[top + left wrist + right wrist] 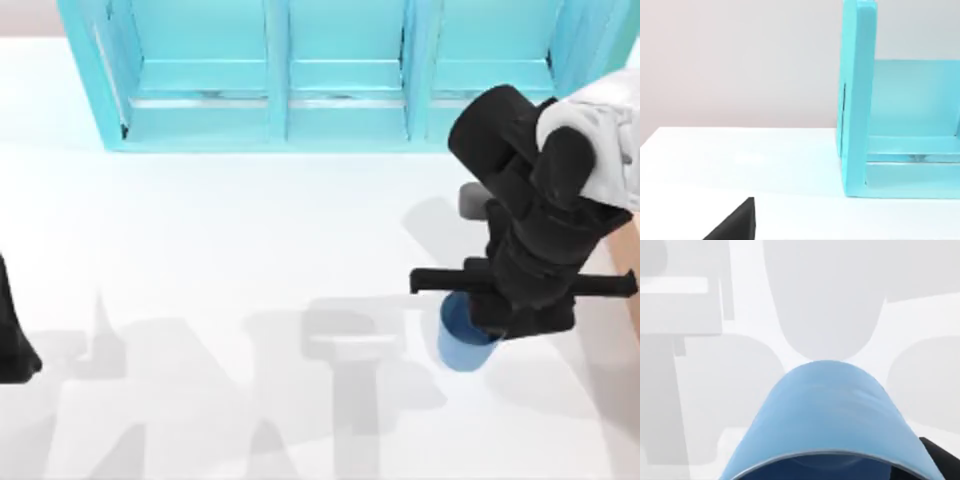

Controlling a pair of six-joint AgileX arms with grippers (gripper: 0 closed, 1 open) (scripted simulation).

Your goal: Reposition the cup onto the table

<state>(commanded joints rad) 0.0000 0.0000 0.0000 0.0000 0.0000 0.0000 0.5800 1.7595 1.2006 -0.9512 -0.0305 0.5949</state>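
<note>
While the right arm reaches in from the top view's right edge, its gripper hangs over the cup, in front of the shelf's right compartment and well clear of it. Seen from above, the blue cup shows just under the black gripper body, its rim and wall peeking out on the side away from the arm, over the white table. Whether it stands on the table or hangs just above it, I cannot tell. From the right wrist view the cup sits close under the camera, its smooth blue wall curving up and its rim at the near edge, with a dark finger touching its side at one corner; grey shadows lie on the table beyond. So the right hand looks clamped on the cup, though its fingers are mostly hidden. A strip of tan wood shows at the right edge beside the arm, also in front of the shelf. My left arm is parked not far from the shelf's left end, at the table's left edge; whether its hand is apart or together I cannot tell. Its wrist view looks across the table at the shelf's turquoise end panel.
</note>
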